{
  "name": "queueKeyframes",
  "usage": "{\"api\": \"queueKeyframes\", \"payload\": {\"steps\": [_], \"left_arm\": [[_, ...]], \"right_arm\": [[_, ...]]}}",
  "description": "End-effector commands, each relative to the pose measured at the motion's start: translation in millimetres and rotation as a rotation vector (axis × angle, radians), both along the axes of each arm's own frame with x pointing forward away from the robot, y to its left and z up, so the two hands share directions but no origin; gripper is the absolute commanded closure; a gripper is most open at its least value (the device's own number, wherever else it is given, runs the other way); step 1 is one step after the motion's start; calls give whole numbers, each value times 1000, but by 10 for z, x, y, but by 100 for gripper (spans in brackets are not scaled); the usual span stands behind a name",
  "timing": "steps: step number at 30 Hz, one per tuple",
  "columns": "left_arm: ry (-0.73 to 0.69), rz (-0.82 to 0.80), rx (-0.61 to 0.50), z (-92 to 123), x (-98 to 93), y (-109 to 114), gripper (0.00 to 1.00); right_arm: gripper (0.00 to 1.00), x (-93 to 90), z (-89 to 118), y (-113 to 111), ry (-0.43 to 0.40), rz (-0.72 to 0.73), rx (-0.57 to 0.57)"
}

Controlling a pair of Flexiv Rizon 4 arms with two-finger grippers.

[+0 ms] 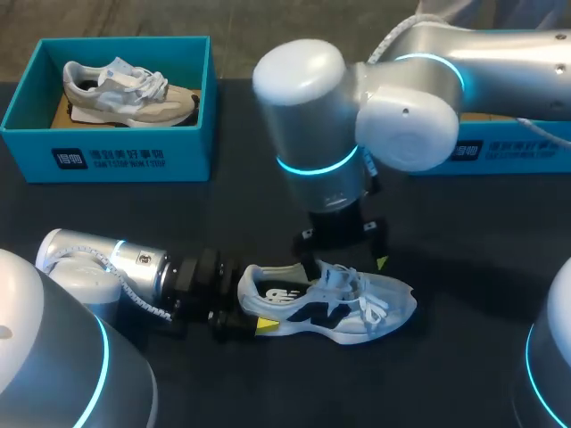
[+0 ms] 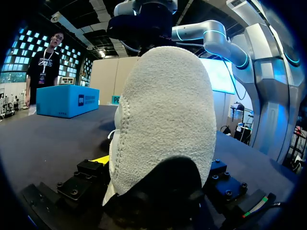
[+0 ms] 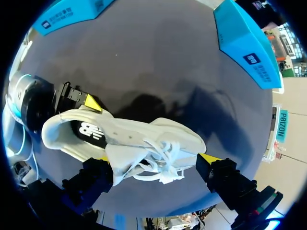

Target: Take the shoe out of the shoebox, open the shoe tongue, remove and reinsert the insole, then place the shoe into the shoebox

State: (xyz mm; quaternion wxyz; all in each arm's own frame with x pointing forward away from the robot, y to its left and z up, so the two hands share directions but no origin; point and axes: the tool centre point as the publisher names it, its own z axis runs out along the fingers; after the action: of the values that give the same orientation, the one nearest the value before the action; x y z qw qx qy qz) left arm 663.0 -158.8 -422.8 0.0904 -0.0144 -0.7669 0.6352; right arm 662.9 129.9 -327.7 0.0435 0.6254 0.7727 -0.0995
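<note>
Gripping the white shoe (image 1: 335, 308) by its heel from both sides, the left gripper (image 1: 253, 307) held it on the dark table (image 1: 473, 259). The right gripper (image 1: 344, 260) hung over the shoe's middle, its fingers spread wide, closed on nothing.

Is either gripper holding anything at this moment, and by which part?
The left gripper is shut on the white sneaker at its heel, gripping it from both sides. The right gripper is open above the laces and holds nothing.
</note>
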Motion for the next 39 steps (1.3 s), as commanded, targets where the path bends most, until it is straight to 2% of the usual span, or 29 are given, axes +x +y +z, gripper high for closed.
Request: {"api": "queueKeyframes", "payload": {"steps": [1,6,15,16,18,22,23,25,29,39], "left_arm": [[1,1,2,-26,-12,-4,100],[1,1,2,-26,-12,-4,100],[1,1,2,-26,-12,-4,100],[1,1,2,-26,-12,-4,100],[1,1,2,-26,-12,-4,100],[1,1,2,-26,-12,-4,100],[1,1,2,-26,-12,-4,100],[1,1,2,-26,-12,-4,100],[1,1,2,-26,-12,-4,100],[1,1,2,-26,-12,-4,100]], "right_arm": [[0,-12,1,-93,29,-1,83],[0,-37,48,-87,50,17,81],[0,-97,-24,-48,84,30,122],[7,-109,-22,-39,89,33,127],[11,-121,-18,-31,90,36,130],[35,-161,-4,-12,95,38,153],[38,-174,7,-4,93,40,161],[42,-194,27,14,96,41,164],[42,-233,45,41,109,45,175],[59,-313,67,40,132,66,216]]}}
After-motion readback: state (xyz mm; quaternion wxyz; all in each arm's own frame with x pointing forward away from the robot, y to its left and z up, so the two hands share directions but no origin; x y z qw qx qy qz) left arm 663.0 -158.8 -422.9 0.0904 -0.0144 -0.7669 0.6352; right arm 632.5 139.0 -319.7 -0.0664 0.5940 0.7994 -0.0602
